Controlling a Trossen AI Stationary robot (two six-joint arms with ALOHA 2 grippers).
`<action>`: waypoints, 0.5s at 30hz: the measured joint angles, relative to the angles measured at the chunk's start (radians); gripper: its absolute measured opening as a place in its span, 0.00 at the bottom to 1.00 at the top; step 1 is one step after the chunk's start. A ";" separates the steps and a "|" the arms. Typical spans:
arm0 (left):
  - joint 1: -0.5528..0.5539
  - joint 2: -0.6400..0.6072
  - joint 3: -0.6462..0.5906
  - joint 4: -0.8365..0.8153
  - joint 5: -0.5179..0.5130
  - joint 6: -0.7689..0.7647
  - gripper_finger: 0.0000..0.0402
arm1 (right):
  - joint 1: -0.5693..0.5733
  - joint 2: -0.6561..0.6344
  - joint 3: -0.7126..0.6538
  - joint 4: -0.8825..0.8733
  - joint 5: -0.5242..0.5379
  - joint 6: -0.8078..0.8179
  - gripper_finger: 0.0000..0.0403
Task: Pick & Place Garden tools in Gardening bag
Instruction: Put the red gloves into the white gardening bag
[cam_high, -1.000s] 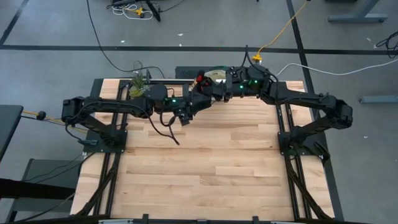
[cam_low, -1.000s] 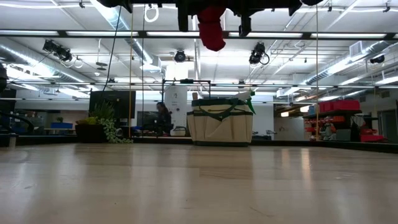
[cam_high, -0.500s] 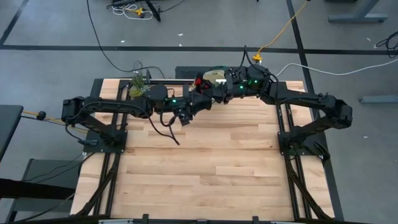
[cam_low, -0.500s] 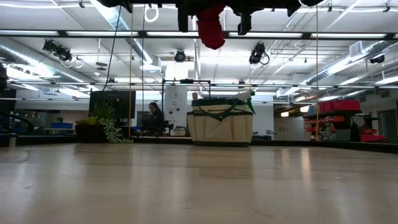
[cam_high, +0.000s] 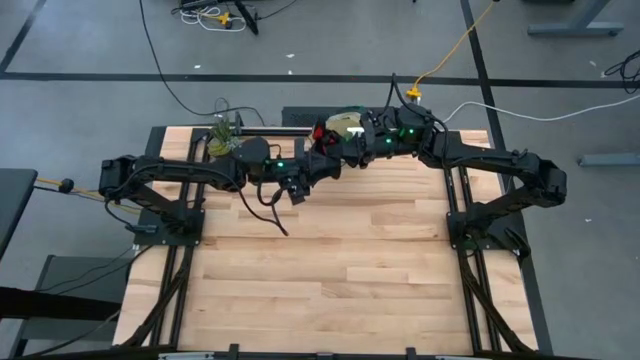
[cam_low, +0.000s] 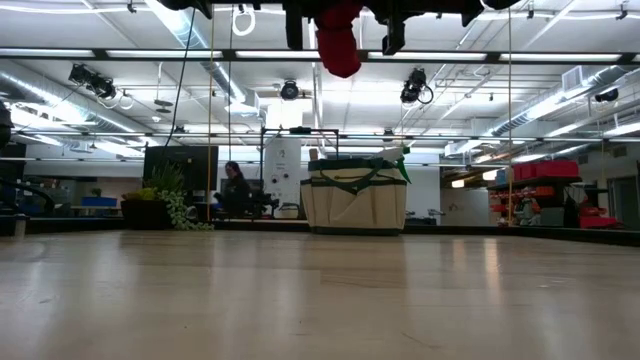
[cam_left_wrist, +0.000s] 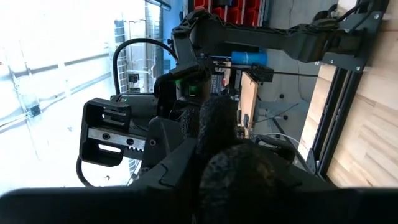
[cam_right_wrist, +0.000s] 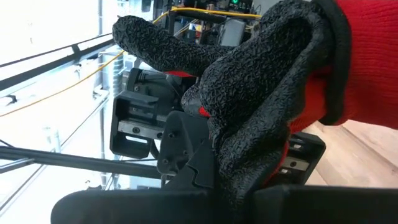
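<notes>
Little has shifted: red-and-black knit glove still hangs high above beige fabric gardening bag. You see right gripper clenched on glove, left gripper still closing around it. Wooden table near bag lies open.

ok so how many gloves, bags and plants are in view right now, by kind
red-and-black glove: 1
gardening bag: 1
leafy plant: 1
total: 3
</notes>
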 joint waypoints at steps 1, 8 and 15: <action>0.000 0.000 0.000 0.000 0.000 0.000 0.30 | 0.000 0.000 0.000 0.000 0.000 0.002 0.02; -0.005 0.000 0.000 0.000 0.000 0.001 0.21 | 0.000 0.000 0.000 0.000 -0.015 0.004 0.02; -0.021 0.000 0.000 0.000 0.000 0.001 0.13 | 0.000 0.000 0.000 -0.002 -0.018 0.004 0.02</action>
